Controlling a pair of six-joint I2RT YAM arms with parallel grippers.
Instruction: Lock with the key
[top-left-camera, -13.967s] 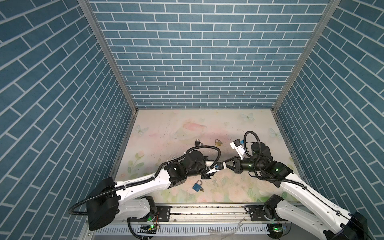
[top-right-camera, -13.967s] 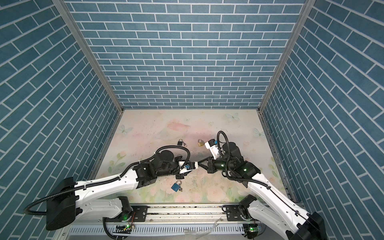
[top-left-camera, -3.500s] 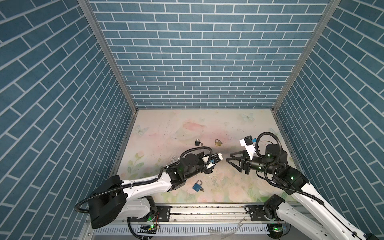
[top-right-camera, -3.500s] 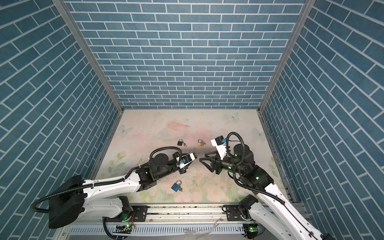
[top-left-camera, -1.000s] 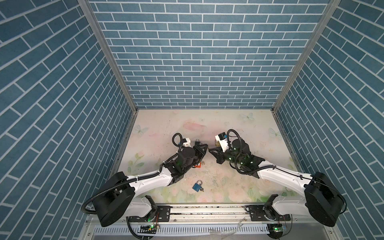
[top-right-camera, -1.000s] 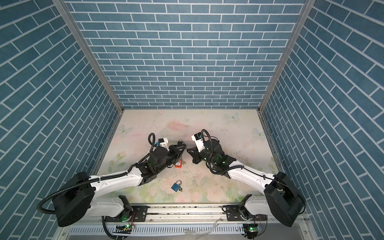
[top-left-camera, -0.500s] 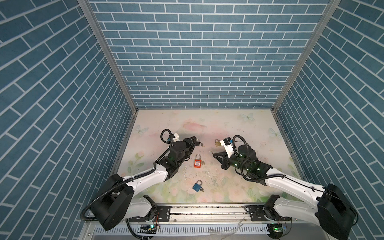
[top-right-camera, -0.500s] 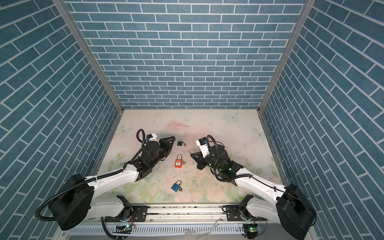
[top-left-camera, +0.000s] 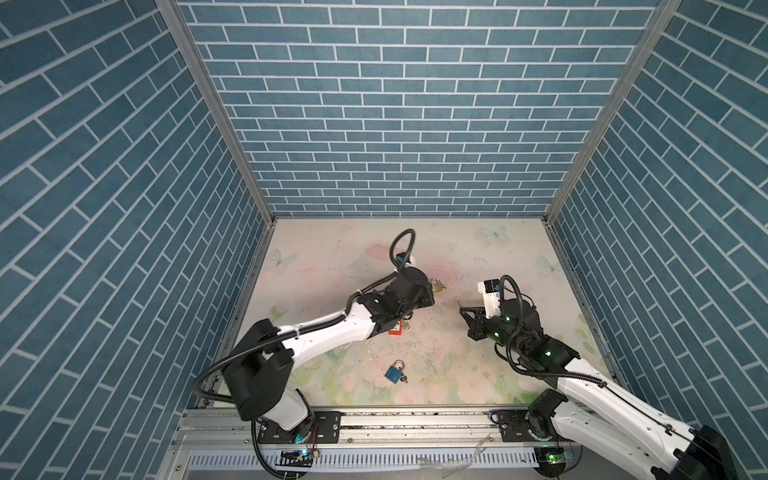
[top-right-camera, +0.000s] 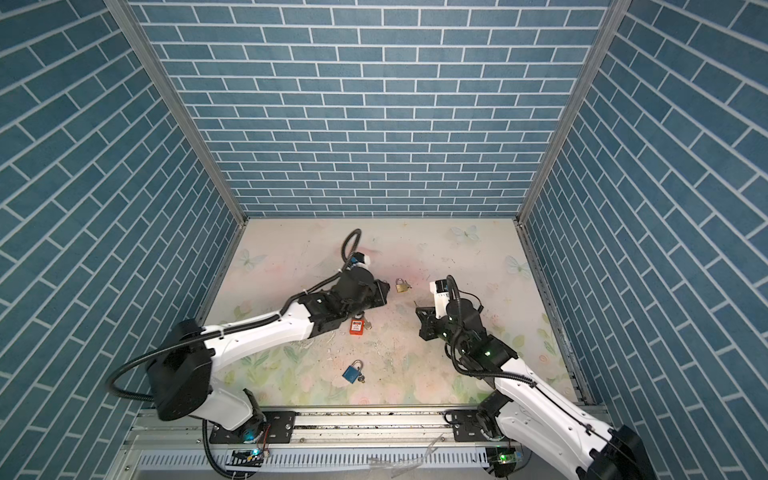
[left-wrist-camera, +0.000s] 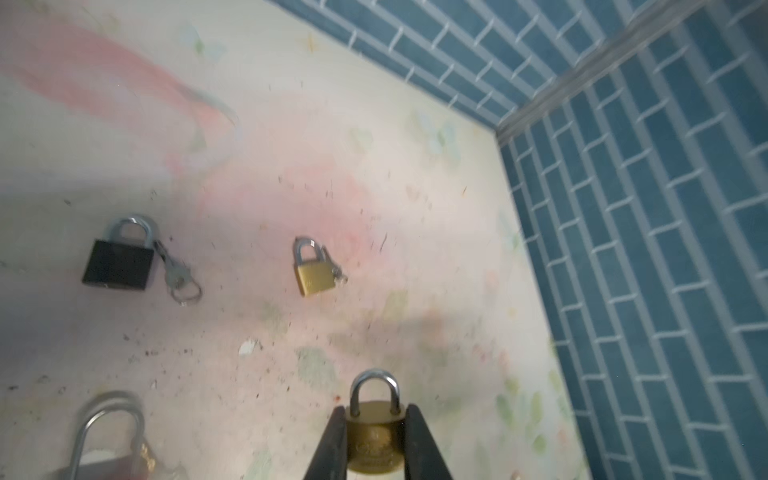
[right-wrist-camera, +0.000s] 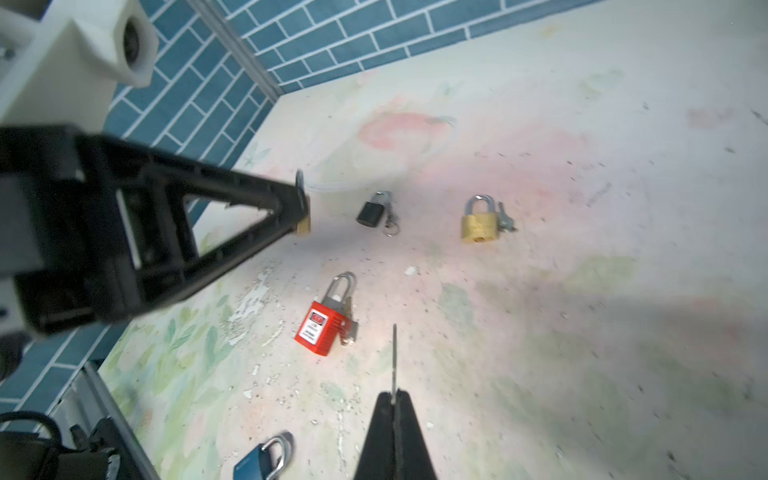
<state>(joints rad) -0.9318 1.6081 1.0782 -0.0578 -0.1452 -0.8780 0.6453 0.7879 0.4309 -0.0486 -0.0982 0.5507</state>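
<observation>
small brass padlock (left-wrist-camera: 374, 440) found clamped between fingers of left gripper (left-wrist-camera: 375, 415), shackle pointing outward, held above table (top-right-camera: 457, 257)
key (right-wrist-camera: 394, 357) found pinched in right gripper (right-wrist-camera: 394, 395), jaws pressed together on it
in a top view, right gripper noted at 4 o'clock of left gripper, apart
red padlock (top-right-camera: 356, 326) seen lying at 7 o'clock of left gripper

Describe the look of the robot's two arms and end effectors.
The left arm and right arm have white shells, black joints, small green lights and looping black cables. The left end effector and right end effector are black, tapering, open-framed triangles.
</observation>
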